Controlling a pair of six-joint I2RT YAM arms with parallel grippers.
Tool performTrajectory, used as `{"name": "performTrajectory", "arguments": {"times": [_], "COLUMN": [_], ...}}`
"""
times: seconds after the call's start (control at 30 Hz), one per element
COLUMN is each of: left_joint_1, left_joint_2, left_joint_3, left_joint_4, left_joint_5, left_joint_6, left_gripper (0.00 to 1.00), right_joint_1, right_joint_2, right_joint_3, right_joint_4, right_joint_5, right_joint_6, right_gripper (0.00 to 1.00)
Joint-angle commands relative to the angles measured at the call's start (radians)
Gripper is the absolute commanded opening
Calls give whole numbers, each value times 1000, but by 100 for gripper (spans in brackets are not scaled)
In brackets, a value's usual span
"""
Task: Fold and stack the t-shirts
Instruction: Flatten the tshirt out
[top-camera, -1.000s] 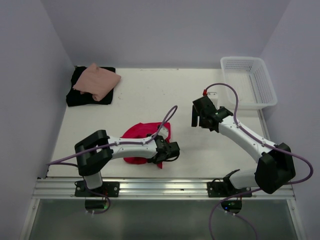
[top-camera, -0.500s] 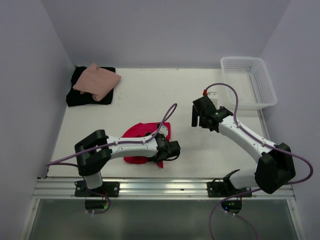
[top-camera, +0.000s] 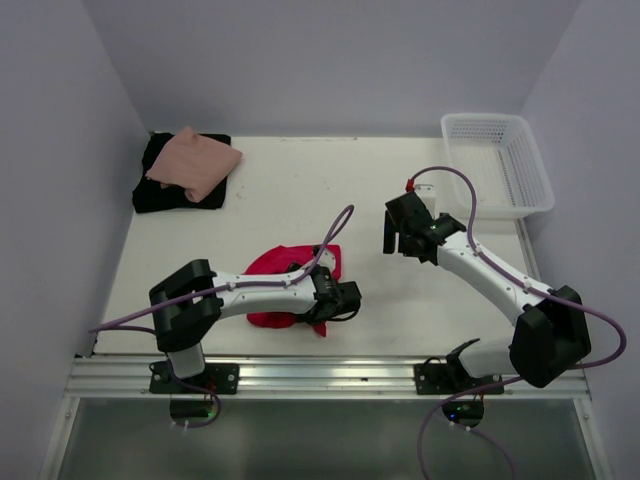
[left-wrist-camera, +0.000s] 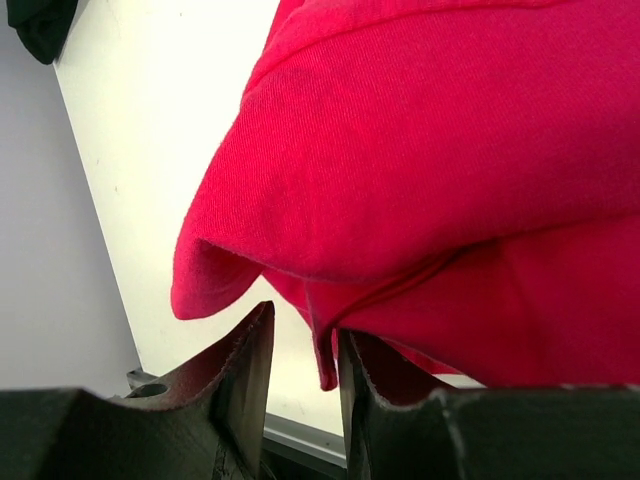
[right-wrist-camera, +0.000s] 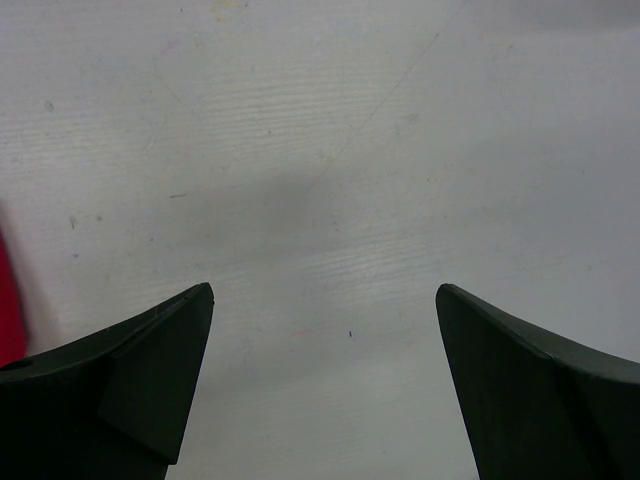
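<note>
Your left gripper (left-wrist-camera: 305, 328) has its jaws narrowly apart at the near edge of the rumpled bright red cloth t-shirt (left-wrist-camera: 450, 180), front-centre on the white tabletop (top-camera: 300, 190), with a hem hanging loose between them. Pull back carelessly and that hem could snag, dragging the fold open. Your right gripper (right-wrist-camera: 322, 292) gapes wide, holding nothing. From above, the left arm (top-camera: 250, 288) hides much of the shirt's fold.

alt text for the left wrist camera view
A bright red t-shirt lies bunched on a white table, filling most of the view. Below it the left gripper stands slightly open, an edge of cloth between its fingers.
</note>
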Motion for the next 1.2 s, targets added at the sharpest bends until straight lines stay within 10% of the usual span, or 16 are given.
{"name": "performTrajectory", "arguments": {"times": [0.0, 0.57, 0.77, 1.17], "left_joint_1": [-12, -26, -15, -1], "left_joint_2": [-17, -18, -17, -104], "left_joint_3": [40, 17, -21, 81], "left_joint_4": [-38, -84, -52, -86], "left_joint_5": [-10, -5, -19, -48], "left_joint_6": [-44, -103, -103, -63], "left_gripper": [34, 26, 0, 0], "right_joint_1": [-4, -4, -4, -4], "right_joint_2": [-4, -4, -8, -21], "right_joint_3": [-6, -15, -12, -10], "right_joint_4": [20, 26, 23, 12], "right_joint_5": [28, 26, 28, 32], "right_joint_6": [-7, -4, -5, -7], "right_gripper": [98, 98, 98, 97]}}
